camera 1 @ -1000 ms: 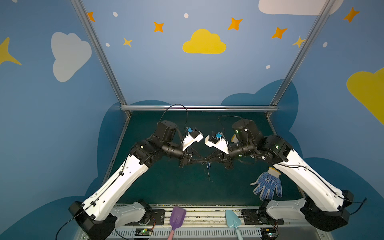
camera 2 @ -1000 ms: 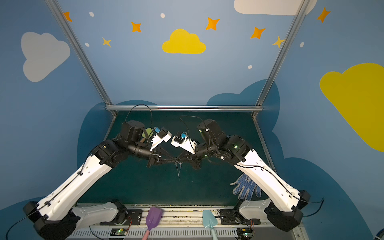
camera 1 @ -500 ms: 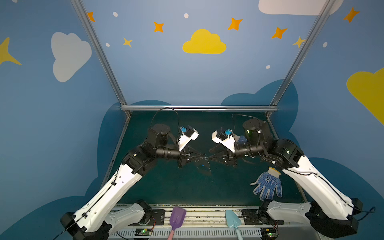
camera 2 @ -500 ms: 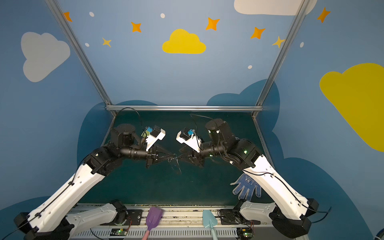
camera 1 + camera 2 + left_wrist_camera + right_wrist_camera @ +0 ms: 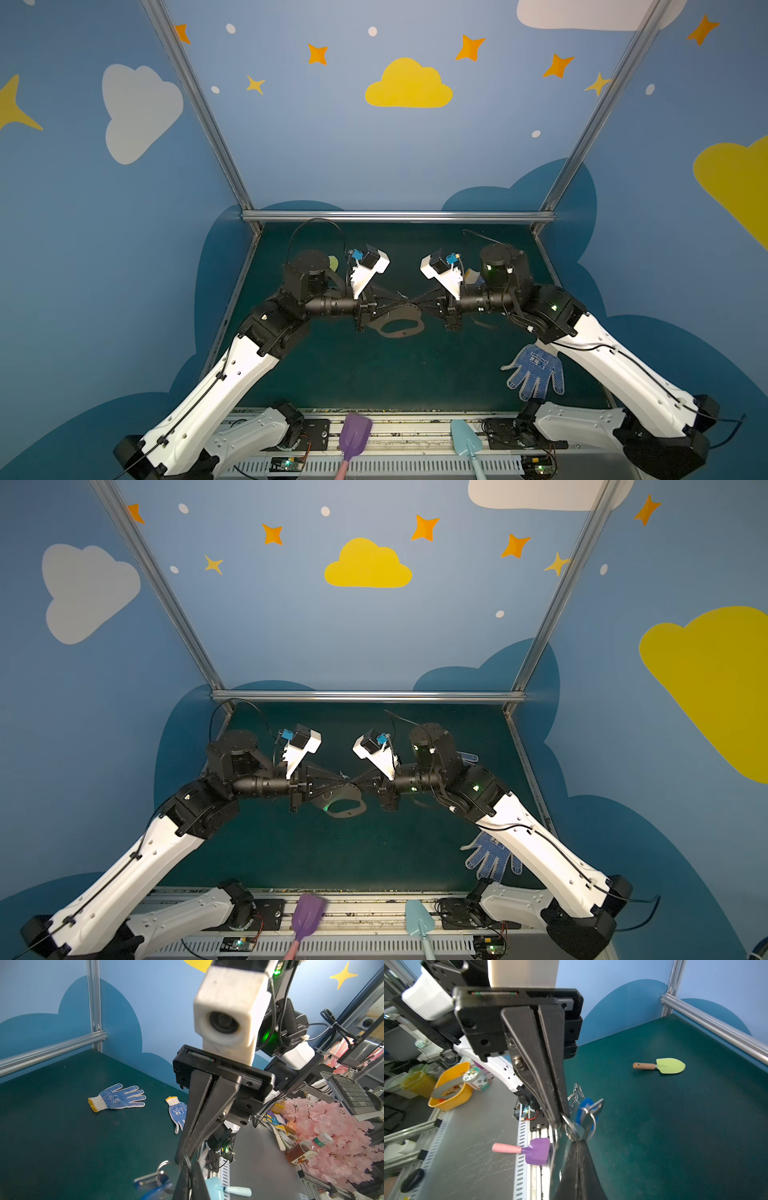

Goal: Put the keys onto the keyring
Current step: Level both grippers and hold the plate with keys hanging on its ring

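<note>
In both top views the left gripper (image 5: 402, 296) points toward 3 o'clock. Its jaws are pressed together on the upper edge of the keyring (image 5: 409, 311), whose grey plate hangs toward 6 o'clock with its long axis running 9 to 3. Tip to tip with it, the right gripper (image 5: 417, 300) points toward 9 o'clock, jaws together, apparently pinching the split ring of the keys (image 5: 586, 1110), though blur leaves that unsure. The keys dangle just beside both tips, nearer the left arm's, so I judge threading turns on that closeness. Count: two grippers, one plate, one key bunch with one blue tag, two dotted work gloves (image 5: 118, 1096), three toy trowels (image 5: 355, 432).
</note>
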Controlling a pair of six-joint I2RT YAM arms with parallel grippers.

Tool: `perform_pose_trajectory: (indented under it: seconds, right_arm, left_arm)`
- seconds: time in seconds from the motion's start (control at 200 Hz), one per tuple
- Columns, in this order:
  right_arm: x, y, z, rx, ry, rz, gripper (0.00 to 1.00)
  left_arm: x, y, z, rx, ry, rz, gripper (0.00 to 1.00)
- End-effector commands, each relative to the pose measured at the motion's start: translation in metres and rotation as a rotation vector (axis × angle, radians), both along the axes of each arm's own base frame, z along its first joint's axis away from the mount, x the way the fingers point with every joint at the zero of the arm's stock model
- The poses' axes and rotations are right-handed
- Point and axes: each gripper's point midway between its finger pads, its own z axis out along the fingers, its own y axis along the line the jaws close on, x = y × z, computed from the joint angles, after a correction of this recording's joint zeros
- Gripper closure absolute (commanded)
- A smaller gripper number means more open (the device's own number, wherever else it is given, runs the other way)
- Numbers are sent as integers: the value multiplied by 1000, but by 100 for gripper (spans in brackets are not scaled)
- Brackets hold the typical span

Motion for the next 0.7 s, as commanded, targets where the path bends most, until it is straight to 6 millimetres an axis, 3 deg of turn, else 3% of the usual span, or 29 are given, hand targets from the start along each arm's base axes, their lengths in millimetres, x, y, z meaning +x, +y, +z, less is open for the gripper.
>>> perform_pose_trajectory:
  seconds: [0.0, 0.14, 0.215, 0.305, 0.386, 0.526, 0.626, 0.696]
  right_arm:
    - [-21, 10, 12, 64, 35, 110, 100]
    - [-30, 14, 8, 44, 57, 150, 94]
    - [-24, 12, 7, 40, 36, 103, 77]
    - [-10, 4, 16, 74, 11, 27, 73]
    - [-3, -4, 22, 88, -2, -9, 75]
    - [-1, -14, 31, 113, -34, -40, 89]
    - [6, -19, 37, 135, -59, -87, 91]
    - [12, -19, 37, 142, -61, -111, 99]
  left_arm:
    - [-3, 1, 15, -47, -48, -4, 96]
    - [-4, 0, 16, -49, -44, -13, 97]
    - [-4, 0, 16, -52, -45, -13, 97]
    - [-5, 0, 15, -51, -40, -18, 96]
    - [-6, 0, 14, -49, -36, -22, 96]
    - [-7, 1, 14, -51, -40, -23, 97]
    - [-9, 1, 15, -56, -40, -29, 96]
    - [-9, 2, 16, -59, -44, -26, 97]
